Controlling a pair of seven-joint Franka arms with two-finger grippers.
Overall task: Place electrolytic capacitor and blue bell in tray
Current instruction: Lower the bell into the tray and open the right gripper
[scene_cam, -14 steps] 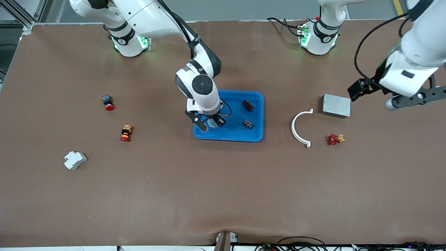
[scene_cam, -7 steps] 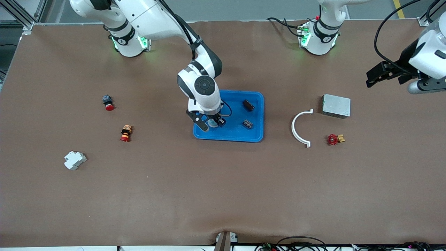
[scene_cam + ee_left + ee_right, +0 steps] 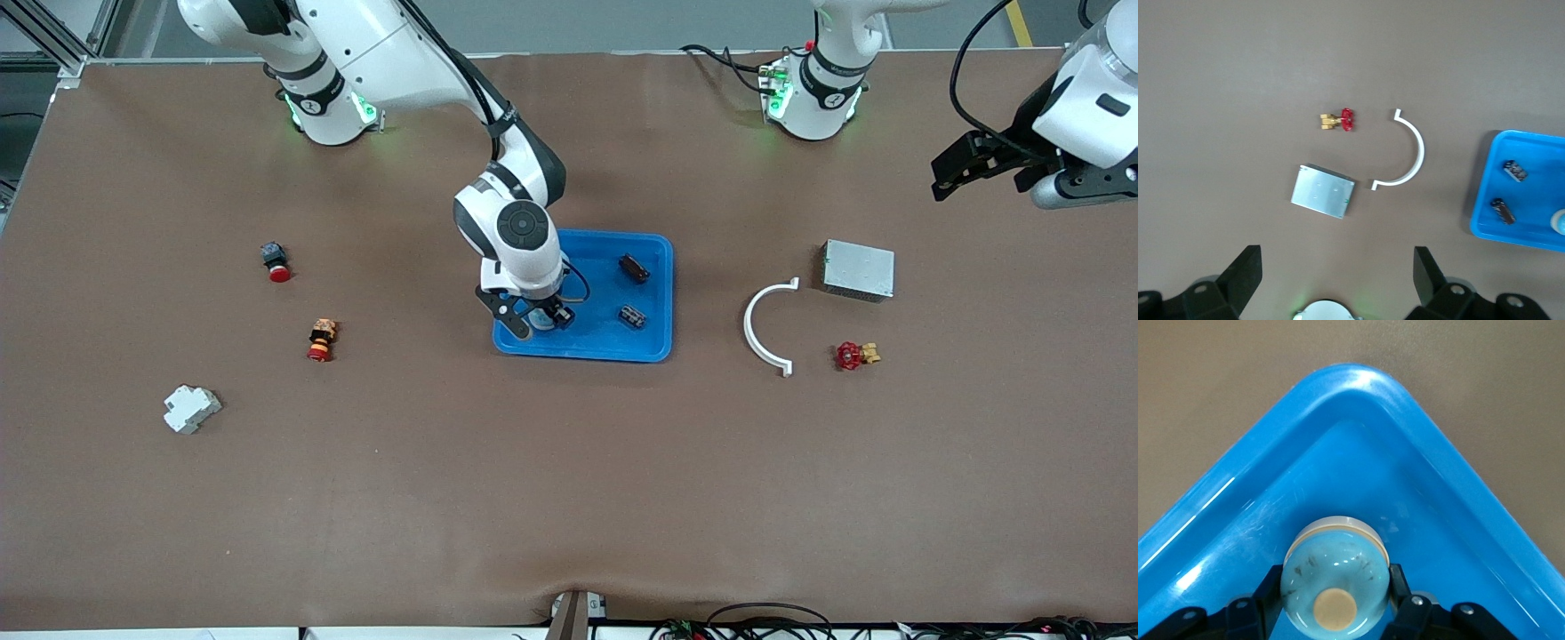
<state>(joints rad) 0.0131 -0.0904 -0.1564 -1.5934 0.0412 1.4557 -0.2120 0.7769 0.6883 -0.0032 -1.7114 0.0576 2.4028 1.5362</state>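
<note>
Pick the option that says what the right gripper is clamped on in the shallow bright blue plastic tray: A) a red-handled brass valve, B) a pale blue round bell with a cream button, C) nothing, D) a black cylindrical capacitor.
B: the right gripper is shut on the pale blue round bell, low in a corner of the shallow bright blue plastic tray.

A bright blue tray (image 3: 656, 293) holds a pale blue bell (image 3: 1335, 577) with a cream button, on a brown table (image 3: 569, 480).

We see a robotics lab: two arms bolted to a brown-matted table (image 3: 569, 498), aluminium framing (image 3: 53, 36) at its corner, loose cables (image 3: 765, 615) along the edge.
</note>
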